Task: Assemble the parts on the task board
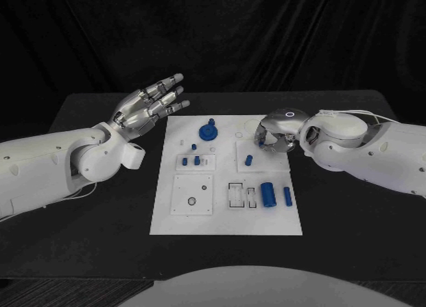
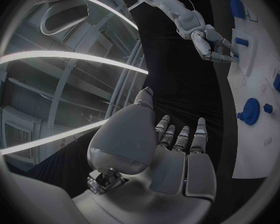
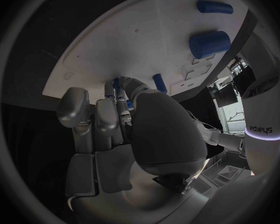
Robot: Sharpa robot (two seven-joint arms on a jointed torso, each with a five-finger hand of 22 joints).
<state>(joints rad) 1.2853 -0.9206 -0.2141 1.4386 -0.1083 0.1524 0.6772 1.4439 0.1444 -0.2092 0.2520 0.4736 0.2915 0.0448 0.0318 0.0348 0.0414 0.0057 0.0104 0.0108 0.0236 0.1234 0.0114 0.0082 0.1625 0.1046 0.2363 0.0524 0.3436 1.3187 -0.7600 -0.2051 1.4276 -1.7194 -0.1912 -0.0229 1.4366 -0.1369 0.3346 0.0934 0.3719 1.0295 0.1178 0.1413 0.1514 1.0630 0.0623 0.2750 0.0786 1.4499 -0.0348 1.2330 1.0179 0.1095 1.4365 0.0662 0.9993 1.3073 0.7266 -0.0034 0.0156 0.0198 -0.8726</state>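
The white rectangular plastic task board [image 1: 222, 211] lies in the middle of the black table [image 1: 361, 211], long side running away from the camera. On it I count one round blue gear-like disc with a knob [image 1: 208, 132] near the board's upper middle, one thick blue cylinder [image 1: 267, 191] and one thin blue rod [image 1: 288, 196] side by side at the lower right, one short blue peg [image 1: 249, 160] at centre right, and three small blue pegs [image 1: 196, 160] grouped at centre left. Some tiny blue pieces are too small to tell apart.

The left robot hand [image 1: 148, 105] hangs at the upper left of the frame, just off the board's upper left corner, released, fingers spread and straight, grasping nothing. The right robot hand [image 1: 273, 137] is over the board's upper right part, fingers curled down towards the surface above the short blue peg; in the right wrist view its fingertips [image 3: 118, 87] reach a small blue piece, but whether they clasp it I cannot tell. The right hand covers the board's upper right edge.
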